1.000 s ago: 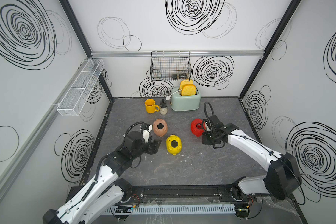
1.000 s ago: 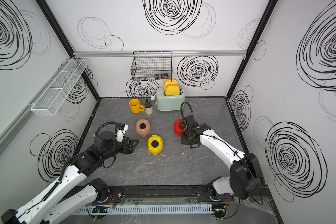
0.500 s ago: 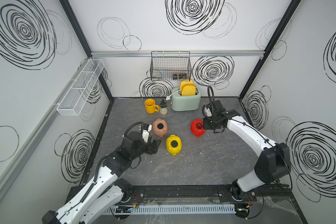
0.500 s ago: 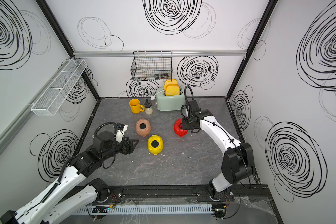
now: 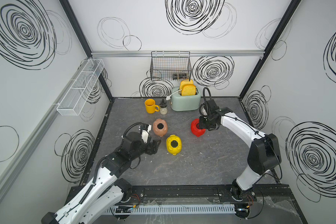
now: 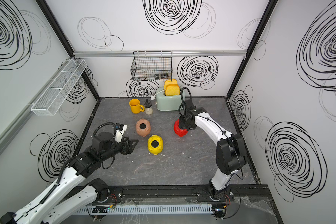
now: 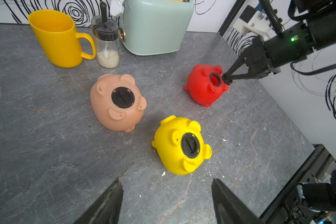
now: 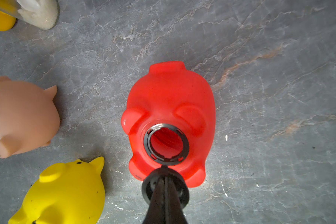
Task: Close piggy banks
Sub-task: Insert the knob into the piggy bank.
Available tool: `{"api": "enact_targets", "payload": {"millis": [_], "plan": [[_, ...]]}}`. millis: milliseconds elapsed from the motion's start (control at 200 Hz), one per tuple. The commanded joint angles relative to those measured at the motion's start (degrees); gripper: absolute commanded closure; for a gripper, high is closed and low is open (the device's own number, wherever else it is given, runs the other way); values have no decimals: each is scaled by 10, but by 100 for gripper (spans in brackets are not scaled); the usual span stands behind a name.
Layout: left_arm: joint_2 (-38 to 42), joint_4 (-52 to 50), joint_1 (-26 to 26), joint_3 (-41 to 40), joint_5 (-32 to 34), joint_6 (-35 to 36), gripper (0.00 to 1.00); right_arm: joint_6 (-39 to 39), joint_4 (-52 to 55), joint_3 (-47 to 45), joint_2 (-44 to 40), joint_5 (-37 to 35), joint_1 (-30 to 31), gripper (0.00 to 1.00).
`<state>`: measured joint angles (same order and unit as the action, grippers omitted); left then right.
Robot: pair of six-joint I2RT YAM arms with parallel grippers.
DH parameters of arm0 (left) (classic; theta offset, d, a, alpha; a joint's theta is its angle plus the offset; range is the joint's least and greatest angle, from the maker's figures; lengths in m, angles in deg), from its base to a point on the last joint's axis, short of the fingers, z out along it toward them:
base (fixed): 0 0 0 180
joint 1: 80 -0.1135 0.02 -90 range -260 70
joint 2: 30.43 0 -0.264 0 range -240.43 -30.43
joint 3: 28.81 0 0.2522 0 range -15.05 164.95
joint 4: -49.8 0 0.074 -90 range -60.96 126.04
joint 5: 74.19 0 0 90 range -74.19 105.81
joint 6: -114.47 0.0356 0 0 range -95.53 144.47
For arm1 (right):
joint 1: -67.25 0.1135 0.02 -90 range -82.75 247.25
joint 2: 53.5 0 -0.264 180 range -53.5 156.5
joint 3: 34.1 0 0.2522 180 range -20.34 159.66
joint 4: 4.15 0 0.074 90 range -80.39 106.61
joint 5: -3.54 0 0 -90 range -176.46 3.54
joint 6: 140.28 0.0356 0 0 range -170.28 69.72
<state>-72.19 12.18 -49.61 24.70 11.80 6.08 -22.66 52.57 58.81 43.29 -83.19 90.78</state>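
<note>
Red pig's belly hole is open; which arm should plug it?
Right: the right end effector is shut on a black plug beside the red pig's open hole; the left end effector is open and empty, near the plugged yellow pig.

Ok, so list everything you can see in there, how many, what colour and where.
pink piggy bank: one, mid-table, belly up, plugged
yellow piggy bank: one, mid-table, nearer the arms' bases, plugged
red piggy bank: one, on the right arm's side, belly hole open
black plugs: three; in the pink bank, in the yellow bank, and the held plug by the red bank's hole
mug: one, yellow, back of table
jar: one, clear, white grains, beside the mug
toaster: one, pale green, back of table
toast: two slices, yellow, in the toaster
wire basket: one, black, back wall
mesh shelf: one, white, wall on the robot's left
table: one, grey
left pincer: black, open, empty
right pincer: black, shut on the held plug
</note>
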Motion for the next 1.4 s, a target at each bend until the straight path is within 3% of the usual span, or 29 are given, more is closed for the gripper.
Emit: {"api": "enact_targets", "payload": {"millis": [0, 1391], "plan": [[7, 22, 3, -4, -2, 7, 24, 25, -7, 11, 11, 8, 2, 100], [0, 21, 3, -3, -1, 7, 24, 27, -31, 21, 62, -24, -4, 100]]}}
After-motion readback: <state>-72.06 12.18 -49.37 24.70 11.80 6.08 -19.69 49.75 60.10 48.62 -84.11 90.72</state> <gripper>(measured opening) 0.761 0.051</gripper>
